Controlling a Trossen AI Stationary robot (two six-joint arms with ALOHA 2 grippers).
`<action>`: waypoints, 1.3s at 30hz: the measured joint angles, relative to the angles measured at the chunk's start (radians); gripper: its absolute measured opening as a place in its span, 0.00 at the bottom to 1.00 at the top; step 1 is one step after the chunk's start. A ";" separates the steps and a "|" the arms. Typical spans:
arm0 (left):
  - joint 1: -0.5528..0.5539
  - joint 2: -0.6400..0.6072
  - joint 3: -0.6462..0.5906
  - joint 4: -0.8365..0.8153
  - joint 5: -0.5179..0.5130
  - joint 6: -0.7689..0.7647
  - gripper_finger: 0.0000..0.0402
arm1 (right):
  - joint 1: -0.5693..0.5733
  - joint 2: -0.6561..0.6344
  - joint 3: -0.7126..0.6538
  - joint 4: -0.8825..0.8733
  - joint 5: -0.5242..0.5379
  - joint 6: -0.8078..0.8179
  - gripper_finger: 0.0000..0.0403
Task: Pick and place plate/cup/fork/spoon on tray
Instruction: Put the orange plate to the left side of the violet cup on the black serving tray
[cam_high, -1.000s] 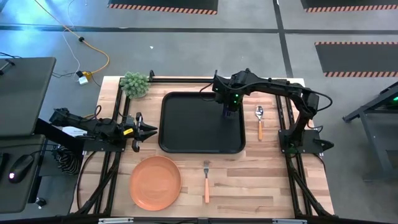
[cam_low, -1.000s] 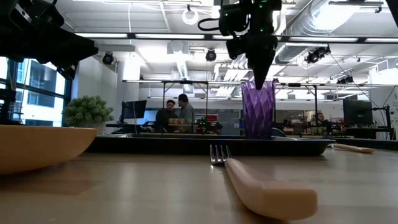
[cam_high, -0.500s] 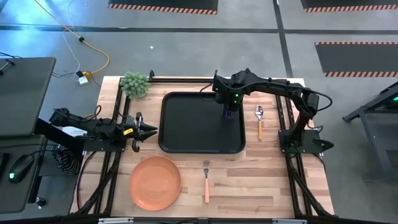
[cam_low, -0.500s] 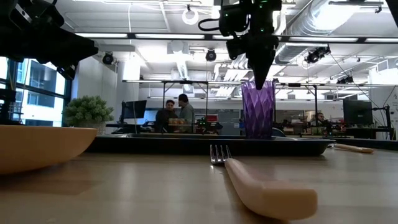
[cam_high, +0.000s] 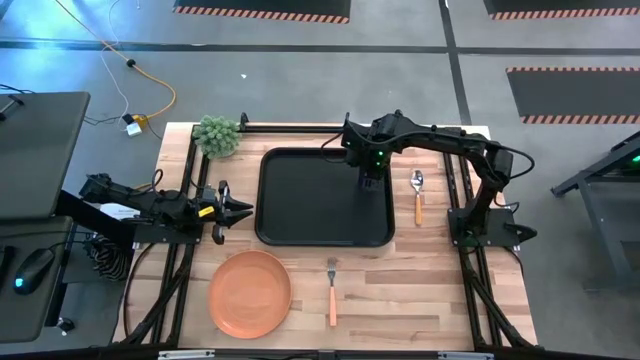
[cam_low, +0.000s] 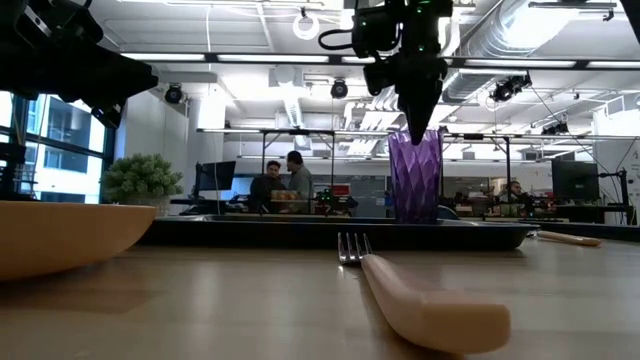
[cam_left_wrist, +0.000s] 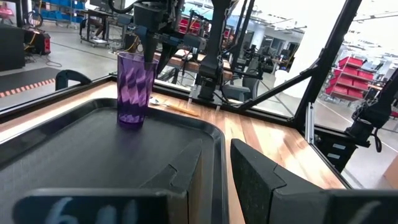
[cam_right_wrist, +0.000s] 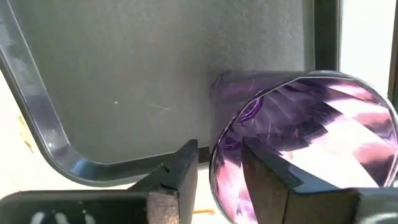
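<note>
Behind the table (cam_high: 400, 290) you see a big workshop room where two people stand far away at a desk. Your right gripper (cam_right_wrist: 219, 163) has its fingers (cam_right_wrist: 180, 171) open around the rim of the cup (cam_right_wrist: 298, 143), one finger outside the wall and one inside. The cup stands upright on the tray (cam_high: 300, 200), in its far right corner, with the gripper pointing down on it from above (cam_low: 418, 110). The spoon (cam_high: 418, 192) lies on the wood just beside the tray's right rim. The fork (cam_high: 332, 288) lies near the front edge of the table, below the tray, and the plate (cam_high: 250, 292) rests to its left. Your left gripper (cam_high: 232, 210) waits just beside the tray's left rim, its fingers (cam_left_wrist: 261, 180) a little spread and holding nothing. Near the far left corner stands a small green plant (cam_high: 217, 135).
</note>
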 joint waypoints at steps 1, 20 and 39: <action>0.000 0.000 0.000 0.000 0.000 0.000 0.19 | 0.000 0.000 0.000 0.000 0.000 0.000 0.29; 0.000 0.000 0.000 -0.001 0.011 0.029 0.24 | 0.000 0.000 0.254 -0.076 -0.018 0.061 0.30; 0.000 0.063 0.227 -0.200 -0.001 0.046 0.32 | 0.154 0.000 0.491 -0.128 -0.018 0.158 0.30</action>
